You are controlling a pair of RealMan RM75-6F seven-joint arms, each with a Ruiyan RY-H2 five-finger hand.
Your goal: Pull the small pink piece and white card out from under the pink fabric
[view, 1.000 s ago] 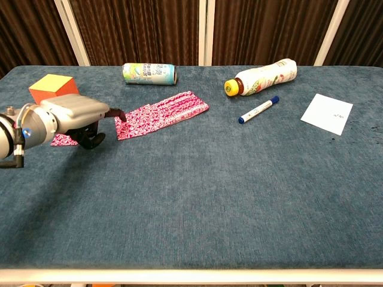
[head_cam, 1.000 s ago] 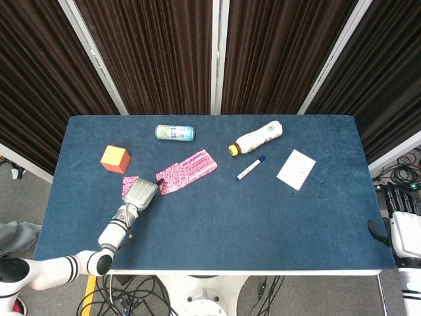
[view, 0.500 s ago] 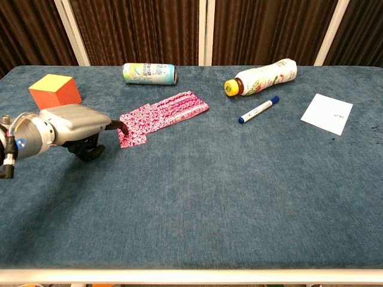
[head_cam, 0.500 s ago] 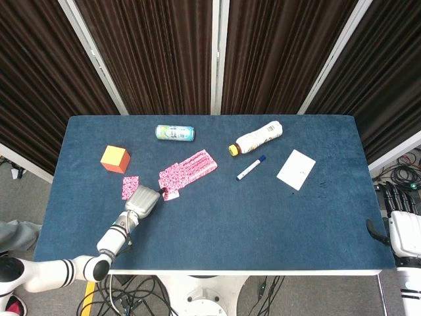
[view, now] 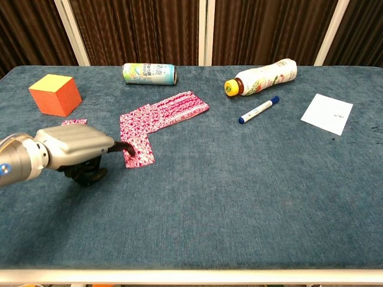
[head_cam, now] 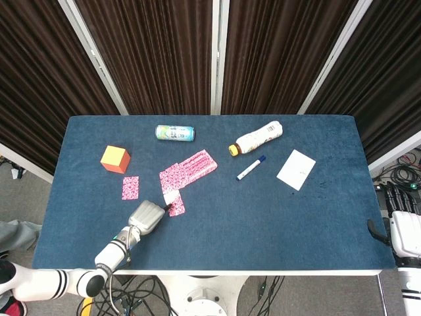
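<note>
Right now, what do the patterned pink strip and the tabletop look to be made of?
The pink strip looks like thin printed card: it lies in flat, overlapping pieces with straight edges, and the end piece is at the left robot hand's fingertip. The tabletop looks covered in blue short-pile fabric, felt or carpet; its mottled, fuzzy, glare-free surface suggests that.

**Silver shell, dark fingers, white banded arm**

The left hand (view: 78, 149) has a smooth, rounded back shell of matte silver-grey metal, boxy with softened corners. Its fingers (view: 122, 144) are dark, nearly black, and slender against the pale shell. Behind it sits a silver cylindrical wrist (view: 21, 161) carrying a small blue round marking and a dark seam ring. From the head view the silver hand shell (head_cam: 145, 216) joins a glossy white forearm (head_cam: 49, 283) broken by black bands at the joints. At the frame's right edge, the right hand (head_cam: 402, 227) shows dark fingers above a white block-shaped housing.
</note>
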